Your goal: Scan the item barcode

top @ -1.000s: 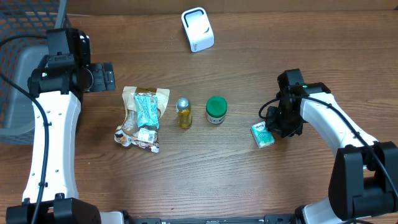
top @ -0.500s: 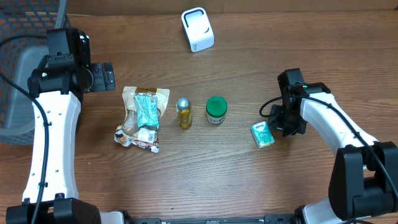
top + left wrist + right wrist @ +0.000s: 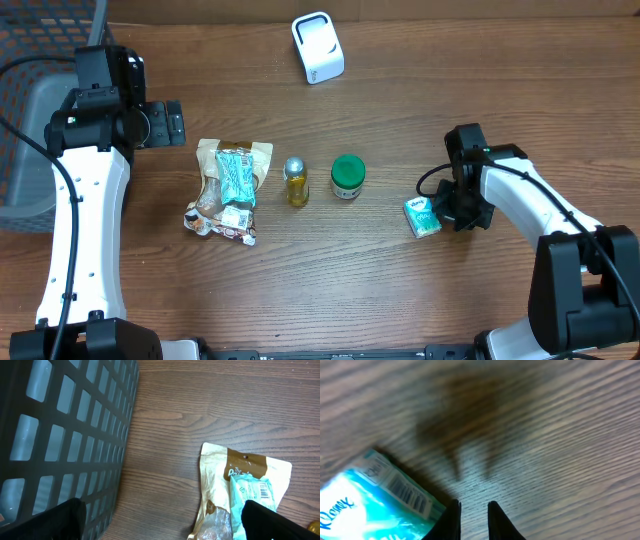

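The teal tissue pack [image 3: 421, 216] is laid flat on the worktop [image 3: 330, 280], to the right of the green-lidded jar [image 3: 347, 177]. Its barcode [image 3: 407, 491] is seen face up in the right wrist view. The right gripper [image 3: 447, 210] is set low, just beside the pack's right edge. Its jaws are seen almost together, with only a narrow gap between them, and nothing is clamped. The left gripper [image 3: 165, 124] is held well apart from the pack, near the dark basket [image 3: 60, 435], with its jaws spread wide and empty. The white scanner [image 3: 318, 47] is stood at the far edge.
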{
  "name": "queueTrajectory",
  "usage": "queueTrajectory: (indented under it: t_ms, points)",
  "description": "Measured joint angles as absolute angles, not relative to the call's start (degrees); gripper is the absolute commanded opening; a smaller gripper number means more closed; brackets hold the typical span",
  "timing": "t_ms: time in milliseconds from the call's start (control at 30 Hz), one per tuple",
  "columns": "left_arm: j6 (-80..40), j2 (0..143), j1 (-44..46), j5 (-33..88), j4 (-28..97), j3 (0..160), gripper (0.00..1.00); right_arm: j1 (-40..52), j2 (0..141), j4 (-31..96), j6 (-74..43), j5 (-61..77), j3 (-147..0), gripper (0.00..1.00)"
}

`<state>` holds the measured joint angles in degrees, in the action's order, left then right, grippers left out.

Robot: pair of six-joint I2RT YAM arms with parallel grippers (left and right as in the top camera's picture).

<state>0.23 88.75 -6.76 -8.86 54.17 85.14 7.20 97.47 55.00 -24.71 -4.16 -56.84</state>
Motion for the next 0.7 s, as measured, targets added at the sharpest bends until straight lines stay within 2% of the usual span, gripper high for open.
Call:
queueTrajectory:
  t_ms: [700]
  points:
    - [0.23, 88.75, -6.76, -8.86, 54.17, 85.14, 1.0, 7.2, 97.47, 53.8, -25.28, 13.98, -53.93, 0.16]
